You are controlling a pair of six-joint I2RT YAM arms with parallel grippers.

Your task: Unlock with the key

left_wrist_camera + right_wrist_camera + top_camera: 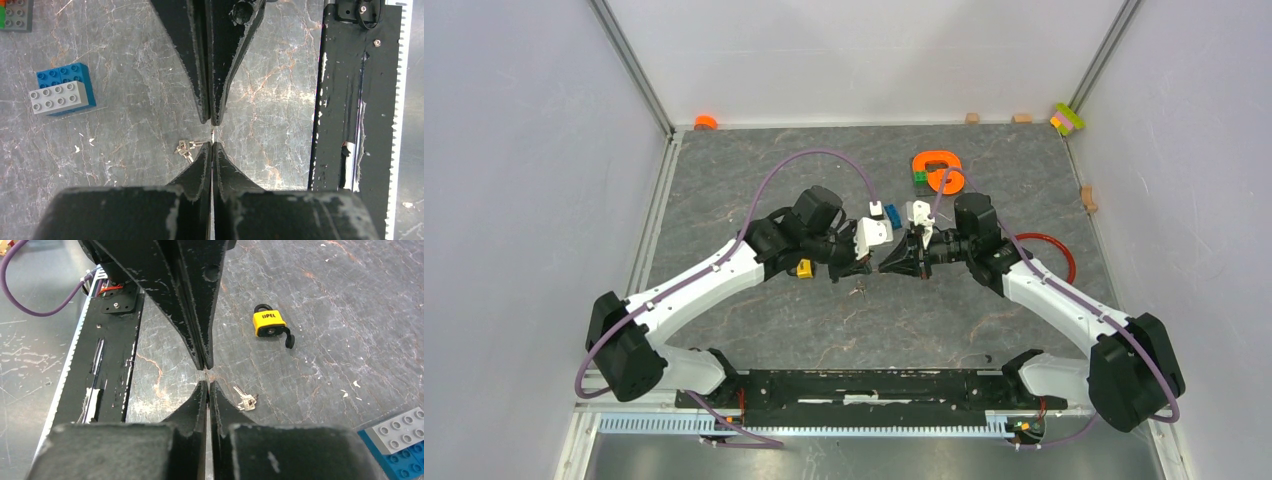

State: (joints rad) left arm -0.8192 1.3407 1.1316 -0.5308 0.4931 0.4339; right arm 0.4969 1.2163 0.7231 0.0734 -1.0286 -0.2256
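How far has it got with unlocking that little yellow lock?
Nothing looks done yet. The small yellow padlock lies on the grey table, black shackle apparently closed. The tiny silver-grey metal key bunch lies loose nearby. Both arms' jaws meet tip to tip close by the keys, gripping nothing I can see. Left: pick up a key, insert, turn.

I'm looking down on the marbled grey mat [724, 180]. At one o'clock lies an orange ring [939, 170], a green brick [921, 179] at its lower-left edge. A red cable [1064, 255] loops at three. An orange cap [706, 122] sits in the eleven o'clock corner. I see two wooden blocks [972, 118] on the back edge and a coloured brick stack [1067, 119] at two. Near centre, a grey brick [59, 97] touches a blue brick [75, 75]. A black rail [874, 385] runs along six.
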